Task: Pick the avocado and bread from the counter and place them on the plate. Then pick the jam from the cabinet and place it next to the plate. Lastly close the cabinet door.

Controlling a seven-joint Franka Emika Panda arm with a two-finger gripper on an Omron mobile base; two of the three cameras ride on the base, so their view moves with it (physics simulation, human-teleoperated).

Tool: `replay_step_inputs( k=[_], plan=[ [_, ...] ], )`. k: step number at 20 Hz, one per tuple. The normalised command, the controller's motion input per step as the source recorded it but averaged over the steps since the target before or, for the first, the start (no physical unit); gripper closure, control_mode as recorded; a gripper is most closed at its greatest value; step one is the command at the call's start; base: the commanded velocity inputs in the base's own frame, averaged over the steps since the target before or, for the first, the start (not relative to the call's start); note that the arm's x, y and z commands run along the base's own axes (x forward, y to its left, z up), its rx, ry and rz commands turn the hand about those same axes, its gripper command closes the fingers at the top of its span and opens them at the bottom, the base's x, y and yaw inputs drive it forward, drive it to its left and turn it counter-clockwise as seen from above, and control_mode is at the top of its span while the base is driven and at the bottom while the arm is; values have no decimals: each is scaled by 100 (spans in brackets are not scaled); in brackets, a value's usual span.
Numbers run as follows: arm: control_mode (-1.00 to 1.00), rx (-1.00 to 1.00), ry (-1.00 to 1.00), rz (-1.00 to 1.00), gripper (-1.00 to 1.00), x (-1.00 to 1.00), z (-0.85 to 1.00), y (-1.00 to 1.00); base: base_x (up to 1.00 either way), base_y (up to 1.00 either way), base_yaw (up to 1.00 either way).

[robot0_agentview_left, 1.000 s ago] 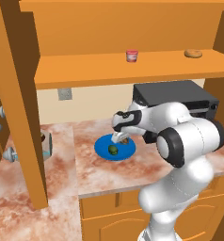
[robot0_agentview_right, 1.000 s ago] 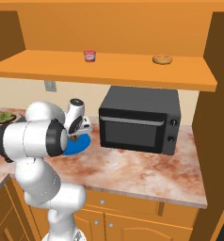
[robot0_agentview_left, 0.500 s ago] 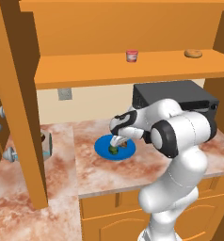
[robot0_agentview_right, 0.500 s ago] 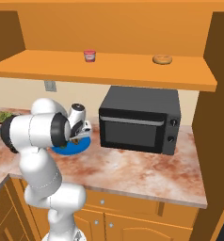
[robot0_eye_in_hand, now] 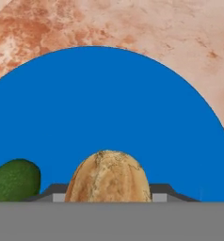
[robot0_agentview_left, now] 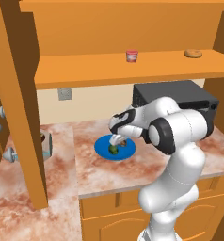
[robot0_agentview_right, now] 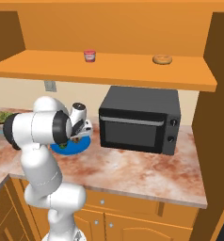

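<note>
- Lower now than a second ago, gripper (robot0_agentview_left: 116,140) hangs over plate (robot0_agentview_left: 102,151), frame centre.
- Bread (robot0_eye_in_hand: 108,177) sits pinched between jaws; avocado (robot0_eye_in_hand: 14,180) lies beside it.
- Release bread gently, clear of avocado.

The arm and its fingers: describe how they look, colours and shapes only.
The arm is glossy white, built of thick rounded segments, with dark grey rings at the joints. It narrows to a white hand ending in the gripper. In the hand view the fingers show as small dark grey tips. No cables or markings are visible.
</note>
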Motion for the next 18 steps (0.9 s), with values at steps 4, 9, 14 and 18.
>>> replay_step_inputs(
  k=[4, 9, 14, 18],
  plan=[
    [-100, 0, 0, 0, -100, 5, -6, 17, 0, 0, 0],
    [-100, 0, -2, 0, -100, 0, 0, 1, 0, 0, 0],
    [-100, 0, -5, 0, -100, -1, 0, 3, 0, 0, 0],
    [-100, 0, -7, 0, -100, -17, 0, 9, 0, 0, 0]
  ],
)
